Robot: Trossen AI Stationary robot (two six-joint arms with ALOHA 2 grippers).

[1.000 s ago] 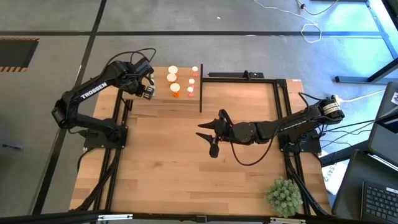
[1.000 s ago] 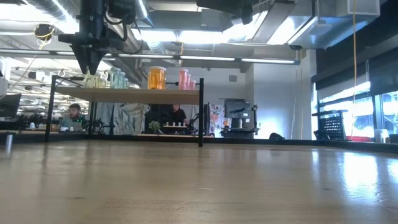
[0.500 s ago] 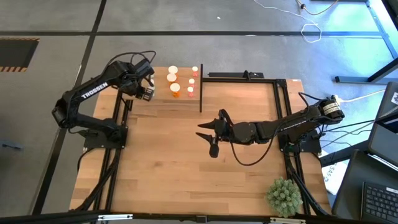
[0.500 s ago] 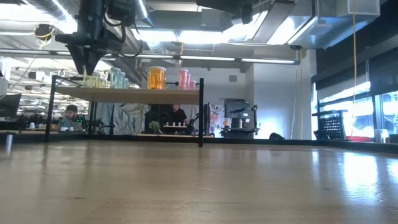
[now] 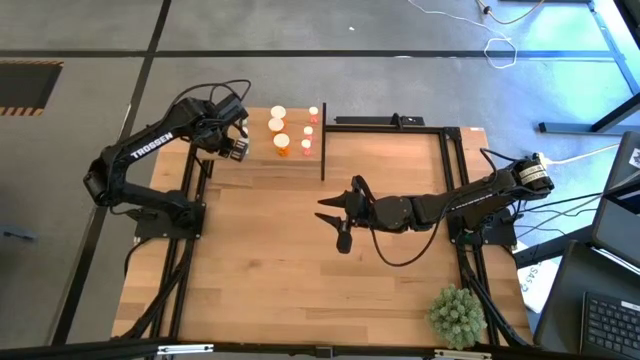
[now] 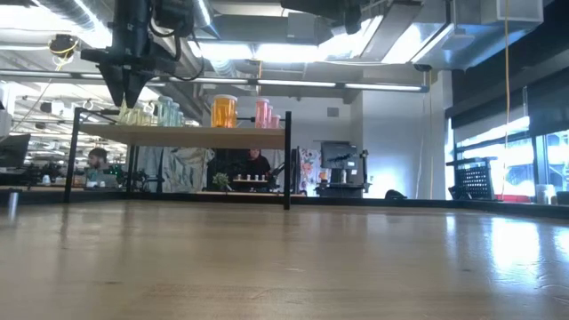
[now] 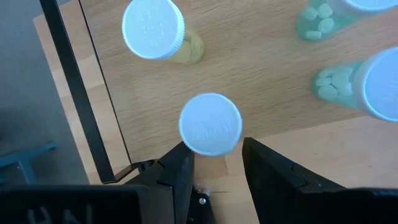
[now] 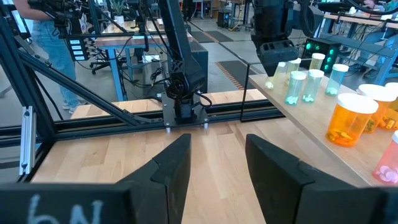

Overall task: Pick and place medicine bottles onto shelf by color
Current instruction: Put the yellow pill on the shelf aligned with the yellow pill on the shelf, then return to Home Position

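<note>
1. The left gripper (image 7: 214, 163) is hanging right above the shelf (image 5: 262, 152), at its end away from the table's middle. Its jaws are sitting open, with a white-capped bottle (image 7: 210, 124) right below and in line with the gap. Nothing is being gripped.
2. In the low view that gripper (image 6: 126, 89) is pointing straight down, tips just above the pale green bottles (image 6: 156, 112).
3. The bottles are all standing on the shelf, sorted: pale green at one end, three orange bottles (image 6: 223, 111) in the middle, reddish bottles (image 6: 265, 113) by the post nearest the table's middle.
4. Readable text: "TROSSEN" in white is showing on the left arm (image 5: 150, 144). Can't make out any print on the caps.
5. The right gripper (image 5: 338, 219) is waiting over the table (image 5: 300, 290) mid-board, well apart from the shelf, fingers spread and empty.
6. A spiky plant ball (image 5: 457, 315) is sitting at the table's near right corner.
</note>
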